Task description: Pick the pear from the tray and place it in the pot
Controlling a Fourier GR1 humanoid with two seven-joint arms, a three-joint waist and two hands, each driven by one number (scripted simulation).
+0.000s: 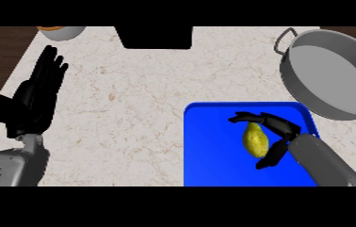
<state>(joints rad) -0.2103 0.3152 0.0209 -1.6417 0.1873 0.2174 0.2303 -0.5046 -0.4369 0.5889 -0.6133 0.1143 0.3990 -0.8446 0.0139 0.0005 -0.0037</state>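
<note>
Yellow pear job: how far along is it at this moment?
Nothing is finished yet: the yellow pear lies on the blue rectangular tray. In hand: the right robot hand is open over it, about to grasp it. Left: lifting it and carrying it to the grey metal pot, up and right of the tray.

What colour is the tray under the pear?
The tray is bright blue, seen best in the head view, with the yellow pear on it.

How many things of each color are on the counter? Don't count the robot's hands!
Yellow: 1, the pear
Blue: 1, the tray
Grey: 1, the pot
Black: 1, the dark object at the counter's far edge
White with orange: 1, the bowl in the far left corner
Total: 5
</note>
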